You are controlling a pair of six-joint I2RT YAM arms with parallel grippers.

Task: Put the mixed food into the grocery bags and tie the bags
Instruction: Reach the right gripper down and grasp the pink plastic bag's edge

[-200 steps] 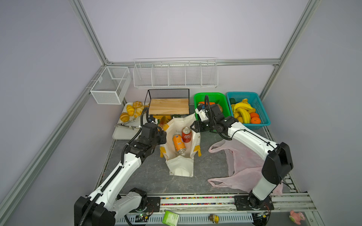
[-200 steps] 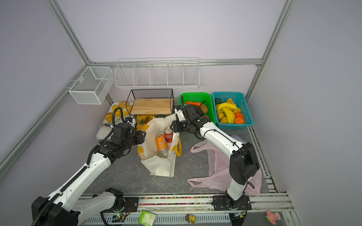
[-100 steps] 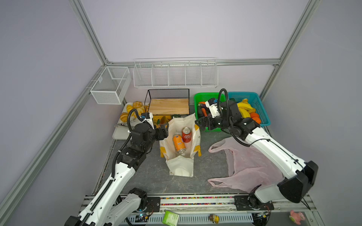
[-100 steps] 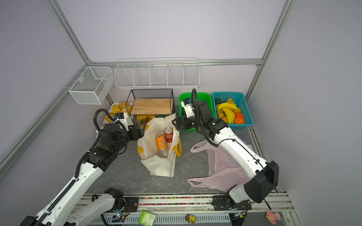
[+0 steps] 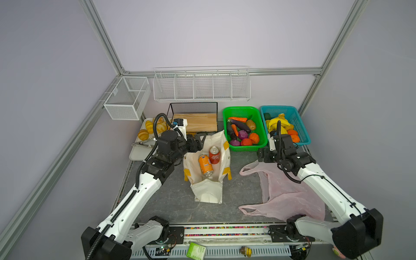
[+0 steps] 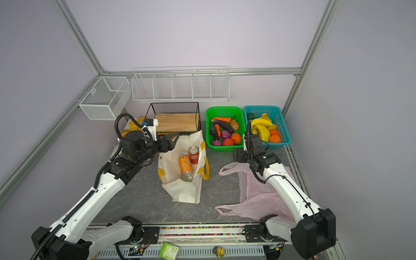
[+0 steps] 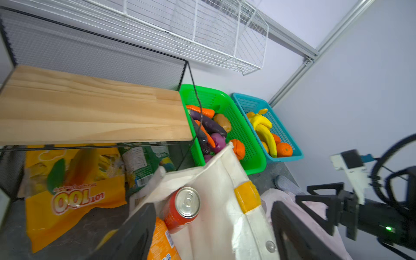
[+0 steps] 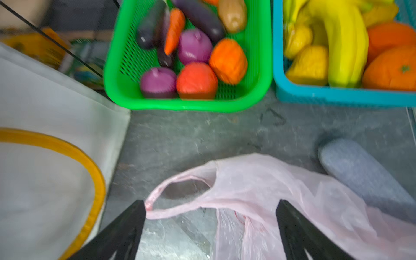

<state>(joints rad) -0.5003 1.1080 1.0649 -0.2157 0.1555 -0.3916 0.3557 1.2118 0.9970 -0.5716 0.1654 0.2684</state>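
Green basket (image 5: 251, 148) beside tote (image 5: 208, 193); left gripper (image 5: 201, 142) spread at tote; right gripper (image 5: 261, 155) spread over pink bag (image 5: 283, 198)

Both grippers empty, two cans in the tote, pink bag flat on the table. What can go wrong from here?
1. The pink bag lies flat and thin on the table. The open right gripper, over its handle loop, may pinch only one layer or scrape the table.
2. The tote sags open, with the orange soda can and red cola can lying loose inside. The open left gripper beside it could tug it over and spill them.
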